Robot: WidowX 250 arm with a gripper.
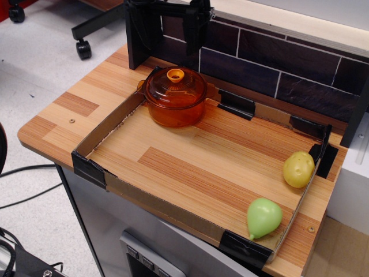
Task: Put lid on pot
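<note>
Orange lid [175, 80] below end effector [170, 23]

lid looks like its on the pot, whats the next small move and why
Probably just retreat up and away and stop. The lid sits level on the pot, knob up, rims apparently matching all round, and the gripper is clear above it holding nothing visible. Its fingertips are in view below the top edge, and the jaws are open.

Open room above the lid [175, 84]; the jaws stand spread overhead.
</note>
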